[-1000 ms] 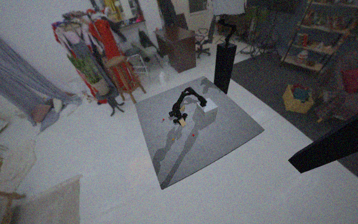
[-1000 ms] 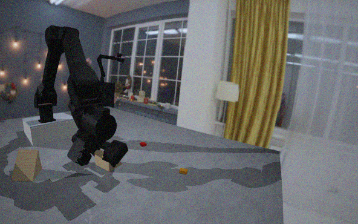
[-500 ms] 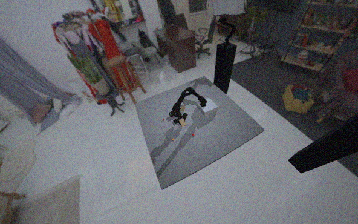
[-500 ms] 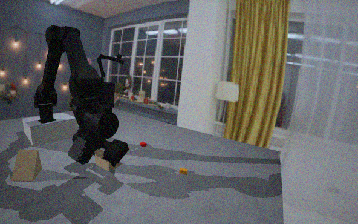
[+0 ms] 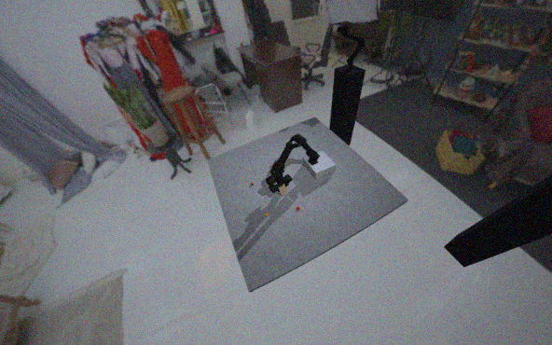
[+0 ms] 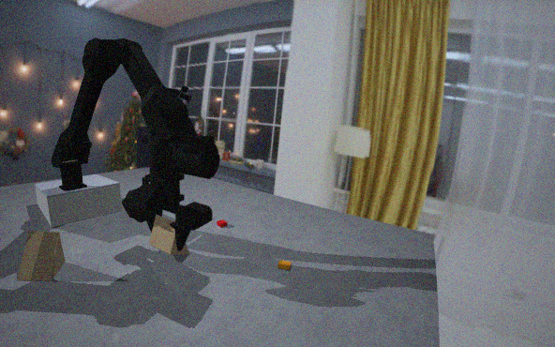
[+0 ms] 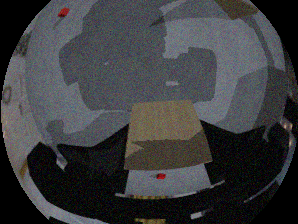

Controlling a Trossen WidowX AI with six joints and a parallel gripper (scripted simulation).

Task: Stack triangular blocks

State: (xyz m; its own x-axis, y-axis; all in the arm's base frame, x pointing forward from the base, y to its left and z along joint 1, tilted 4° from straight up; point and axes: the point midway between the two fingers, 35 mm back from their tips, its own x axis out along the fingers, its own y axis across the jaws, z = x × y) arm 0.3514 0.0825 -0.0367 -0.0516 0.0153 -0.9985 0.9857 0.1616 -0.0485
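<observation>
One triangular tan block (image 6: 161, 235) (image 5: 282, 190) (image 7: 162, 120) is held between the fingers of my gripper (image 6: 168, 236) (image 5: 282, 187) (image 7: 162, 121), which is shut on it. It looks tilted in the exterior view and appears just above the table; the exact gap is hard to tell. The other triangular tan block (image 6: 39, 257) (image 7: 239, 7) stands on the table, apart from the held one, at the left of the exterior view and cut off at the wrist view's top right. The arm seems to hide it in the top view.
A white box (image 5: 322, 167) (image 6: 84, 202) carries the arm's base. A small red piece (image 5: 298, 209) (image 6: 222, 223), an orange piece (image 5: 267, 214) (image 6: 284, 265) and another red piece (image 5: 252, 184) lie on the grey table (image 5: 326, 224) (image 6: 375, 319).
</observation>
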